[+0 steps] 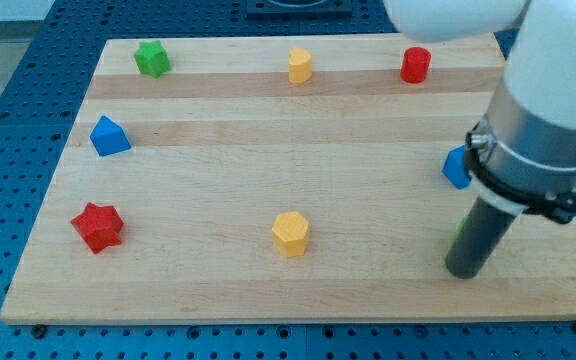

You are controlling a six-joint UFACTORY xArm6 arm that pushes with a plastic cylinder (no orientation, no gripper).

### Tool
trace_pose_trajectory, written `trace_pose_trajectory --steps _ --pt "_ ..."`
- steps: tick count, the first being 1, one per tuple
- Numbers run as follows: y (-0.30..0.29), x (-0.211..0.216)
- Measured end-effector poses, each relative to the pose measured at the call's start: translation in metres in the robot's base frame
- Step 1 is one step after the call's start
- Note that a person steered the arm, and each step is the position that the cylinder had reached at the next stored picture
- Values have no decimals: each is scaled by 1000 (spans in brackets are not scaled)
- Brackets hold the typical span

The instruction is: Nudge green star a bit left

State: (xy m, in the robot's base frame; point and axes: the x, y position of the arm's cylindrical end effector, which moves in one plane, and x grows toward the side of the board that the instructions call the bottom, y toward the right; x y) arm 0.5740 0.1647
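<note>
The green star (152, 58) sits near the board's top left corner. My tip (464, 272) rests on the board at the view's lower right, far from the green star. A green block (459, 230) is mostly hidden behind the rod, just left of it; its shape cannot be made out. A blue block (455, 167) peeks out from behind the arm, above the tip.
A yellow block (300, 66) and a red cylinder (416, 64) stand along the top. A blue block (108, 136) sits at the left, a red star (98, 226) at the lower left, a yellow hexagon (291, 233) at the bottom middle. The wooden board (268, 150) lies on a blue perforated table.
</note>
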Motion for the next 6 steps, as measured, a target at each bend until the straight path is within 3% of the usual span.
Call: trace_pose_trajectory --steps 1,2,3,5,6 --pt "1 0" --pt "-30 34" --pt "-136 44" --pt "-220 -10" --pt "-183 -24"
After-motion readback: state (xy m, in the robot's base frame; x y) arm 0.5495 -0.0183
